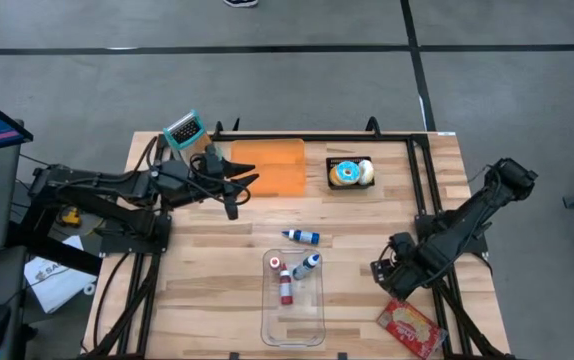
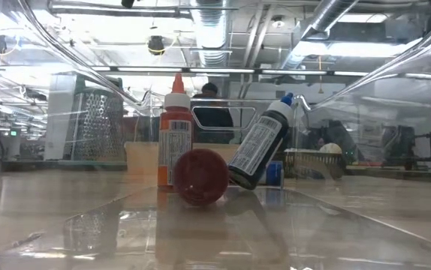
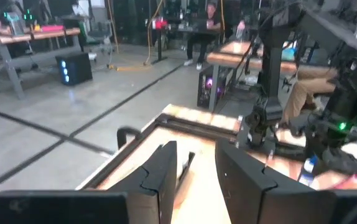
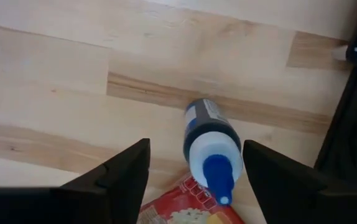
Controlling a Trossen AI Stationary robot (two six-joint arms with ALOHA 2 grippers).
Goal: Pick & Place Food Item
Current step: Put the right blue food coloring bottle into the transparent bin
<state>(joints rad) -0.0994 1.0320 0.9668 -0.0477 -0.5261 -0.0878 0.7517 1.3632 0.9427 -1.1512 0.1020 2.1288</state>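
On the pale wooden slat table (image 1: pixel 207 260) a clear rectangular plastic tray (image 1: pixel 293 335) sits near the front edge, holding a red-capped orange-labelled squeeze bottle (image 1: pixel 285 287) and a blue-capped dark bottle (image 1: pixel 307 266) that leans inside the tray. In the low view the red-capped one (image 2: pixel 176 135) stands upright behind a round red lid (image 2: pixel 200 176), and the dark bottle (image 2: pixel 260 146) tilts just beside it. Another small blue-and-white bottle (image 1: pixel 302 236) lies on its side on the bare wood just beyond the tray.

The right gripper (image 1: pixel 385 272) hangs low over the table's right side, close to a red printed snack packet (image 1: pixel 411 327) at the front right corner. Its wrist view shows its fingers (image 4: pixel 119 174) spread wide with nothing gripped; between them a dark bottle with a white shoulder and blue nozzle (image 4: pixel 208 146) stands on the wood, its tip over the packet's (image 4: pixel 188 208) edge.

The left gripper (image 1: pixel 235 185) rests at the rear left, beside a flat orange cutting board (image 1: pixel 267 165), with a teal-topped metal box grater (image 1: pixel 184 130) just behind the arm. Its fingers (image 3: pixel 160 177) stand partly apart, holding nothing.

A small black tray with a frosted doughnut and a pale pastry (image 1: pixel 352 173) sits right of the board, well apart from both grippers.
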